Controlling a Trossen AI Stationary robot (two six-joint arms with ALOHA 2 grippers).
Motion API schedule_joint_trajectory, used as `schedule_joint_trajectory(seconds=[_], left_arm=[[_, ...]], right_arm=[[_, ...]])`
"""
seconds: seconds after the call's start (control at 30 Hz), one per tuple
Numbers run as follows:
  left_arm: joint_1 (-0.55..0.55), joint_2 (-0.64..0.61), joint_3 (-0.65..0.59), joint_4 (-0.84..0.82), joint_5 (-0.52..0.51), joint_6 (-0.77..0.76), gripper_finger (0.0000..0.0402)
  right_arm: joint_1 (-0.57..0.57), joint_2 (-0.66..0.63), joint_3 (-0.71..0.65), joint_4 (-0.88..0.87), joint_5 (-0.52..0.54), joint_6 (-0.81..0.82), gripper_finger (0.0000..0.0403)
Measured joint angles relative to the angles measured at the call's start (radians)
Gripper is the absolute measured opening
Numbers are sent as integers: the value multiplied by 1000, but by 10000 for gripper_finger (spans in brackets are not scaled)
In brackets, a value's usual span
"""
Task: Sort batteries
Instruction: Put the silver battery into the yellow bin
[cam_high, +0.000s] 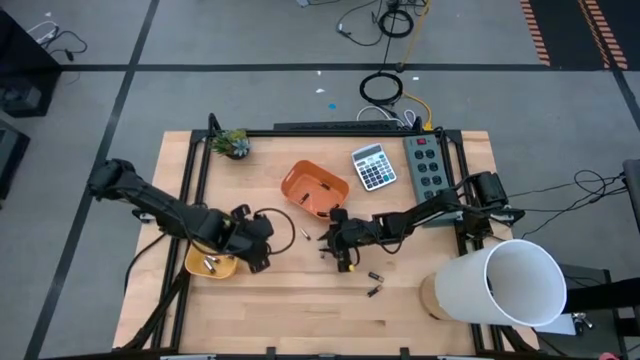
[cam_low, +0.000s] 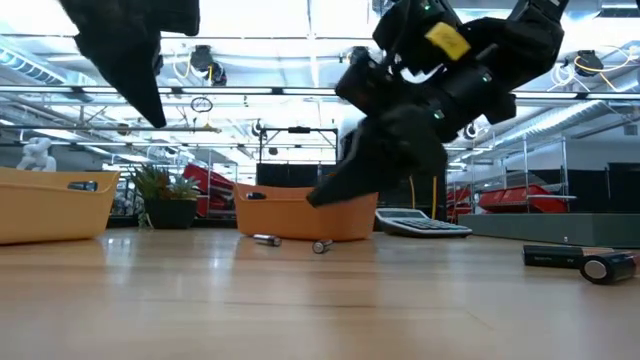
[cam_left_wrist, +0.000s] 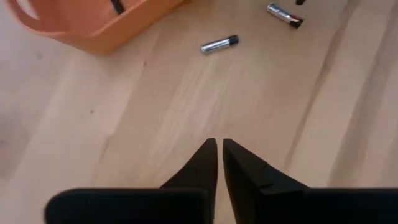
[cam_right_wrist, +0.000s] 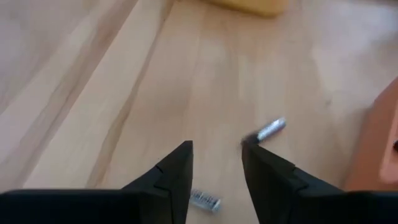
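Two silvery batteries (cam_high: 305, 234) lie on the table between my grippers; they also show in the left wrist view (cam_left_wrist: 219, 44) and in the low view (cam_low: 265, 239). Two dark ones (cam_high: 374, 284) lie nearer the near edge. My left gripper (cam_left_wrist: 219, 148) is shut and hovers beside the yellow bowl (cam_high: 213, 264), which holds a few batteries. My right gripper (cam_right_wrist: 216, 149) is open and low over the table near the orange bowl (cam_high: 313, 188). One silvery battery (cam_right_wrist: 271, 129) lies at one of its fingertips, and another (cam_right_wrist: 205, 200) lies under the gap. My right gripper points slanting down at the table, and one fingertip (cam_right_wrist: 249, 144) stands right at the end of the silvery battery lying flat on the wood. Whether it touches the battery I cannot tell. My left gripper touches nothing.
A calculator (cam_high: 373, 166) and a green power strip (cam_high: 428, 165) lie toward the far right. A small plant (cam_high: 232, 143) stands at the far left. A large white tube (cam_high: 510, 285) sits at the near right corner. Bare wood stretches along the near edge.
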Motion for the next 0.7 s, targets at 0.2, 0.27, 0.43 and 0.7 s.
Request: schedule_joint_trajectory(seconds=[0.2, 0.27, 0.43, 0.7], left_arm=[[-15, 26, 0, -17, -135, 8, 63], [-16, 26, 0, -17, -161, 8, 65], [-30, 26, 0, -19, -170, 8, 65], [-75, 26, 1, -28, -169, 9, 65]], right_arm=[[-25, 40, 76, -41, 3, 67, 130], [-34, 76, 125, -60, 34, 81, 130], [-38, 176, 272, -280, 201, 132, 130], [-48, 237, 353, -418, 237, 211, 123]])
